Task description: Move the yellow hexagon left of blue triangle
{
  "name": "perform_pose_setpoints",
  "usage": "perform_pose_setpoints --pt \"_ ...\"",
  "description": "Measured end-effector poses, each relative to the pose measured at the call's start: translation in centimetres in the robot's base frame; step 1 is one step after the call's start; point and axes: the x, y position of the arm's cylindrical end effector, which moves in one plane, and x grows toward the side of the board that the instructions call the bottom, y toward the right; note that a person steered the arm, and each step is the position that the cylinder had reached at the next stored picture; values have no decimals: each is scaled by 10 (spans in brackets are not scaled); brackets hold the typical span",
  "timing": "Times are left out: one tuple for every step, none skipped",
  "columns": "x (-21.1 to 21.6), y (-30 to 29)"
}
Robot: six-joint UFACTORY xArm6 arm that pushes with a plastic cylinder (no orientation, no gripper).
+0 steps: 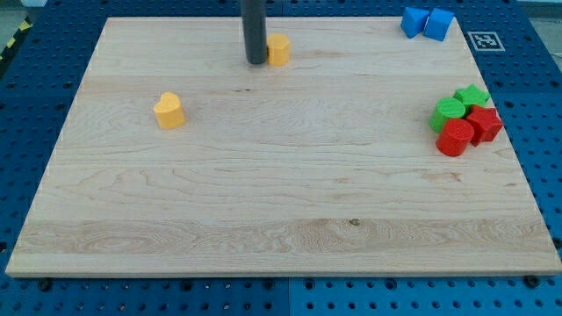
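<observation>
My tip (255, 61) touches the board near the view's top, just left of centre. The yellow hexagon (278, 50) sits right beside the tip, on its right, touching or nearly touching the rod. Two blue blocks stand together at the view's top right: the left one (414, 21) looks like the blue triangle, and the right one (439, 24) looks like a cube. The hexagon is far to the left of both.
A yellow heart-shaped block (169, 111) lies at the view's left. At the right edge cluster a green cylinder (448, 112), a green star-like block (472, 95), a red cylinder (455, 138) and a red star-like block (484, 124).
</observation>
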Motion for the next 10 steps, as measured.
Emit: perform_pose_setpoints --pt "-9 24" --pt "-22 49" --pt "-39 73" --pt "-49 99" --pt "-61 126" --pt "-77 160" --pt "-84 183" --pt "-84 171" --pt "-96 154" --pt "-97 153"
